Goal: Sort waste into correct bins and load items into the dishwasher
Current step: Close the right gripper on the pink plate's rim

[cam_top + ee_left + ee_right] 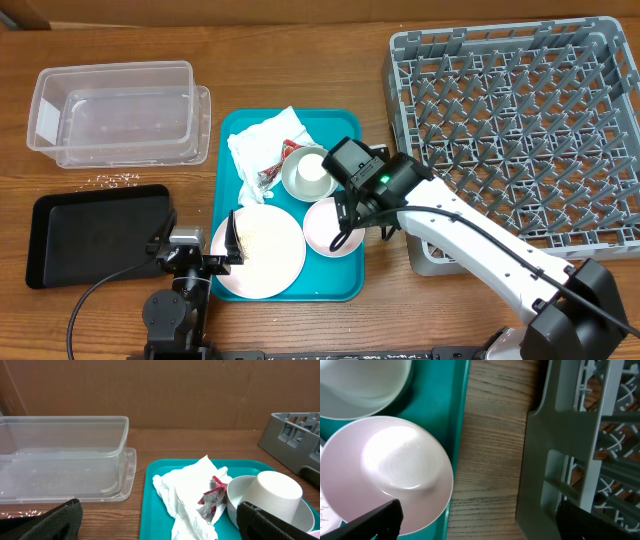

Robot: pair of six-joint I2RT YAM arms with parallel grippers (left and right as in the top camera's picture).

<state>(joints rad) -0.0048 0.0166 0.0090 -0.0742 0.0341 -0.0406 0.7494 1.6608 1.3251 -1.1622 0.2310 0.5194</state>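
Right gripper point(479, 519): jaws wide apart and holding nothing. It hangs over the right edge of the teal tray point(457, 420), with the small pink bowl point(390, 470) just under its left finger. It looks set up to pick that bowl for the dish rack point(520, 130).

- **Grip:** take the rim with one finger inside and one outside. The bowl is glossy, smooth and shallow, so a grip across the body would probably slip.
- **Clearance:** the grey bowl point(365, 385) sits just beside it with the white cup point(272, 492) inside. The side nearest the rack looks the safest place to grab.
- **Lift:** the tray has a raised lip, so lift straight up before moving across.
- **Placing:** the rack is stiff grey plastic, a lattice floor with rows of upright pegs. The bowl should seat tilted between the pegs, not flat on top of them.

Left gripper point(159, 520): jaws also wide apart, holding nothing, raised at the near-left of the tray by the pink plate point(262, 250). The plate is flat and dusted with white crumbs.

Crumpled napkins point(185, 490), soft and creased, lie on the tray with the red foil packet point(212, 492) against them. The clear tub point(115, 110) and the matte black tray point(90, 230) sit to the left of the tray, with loose crumbs point(115, 180) on the wood between them.
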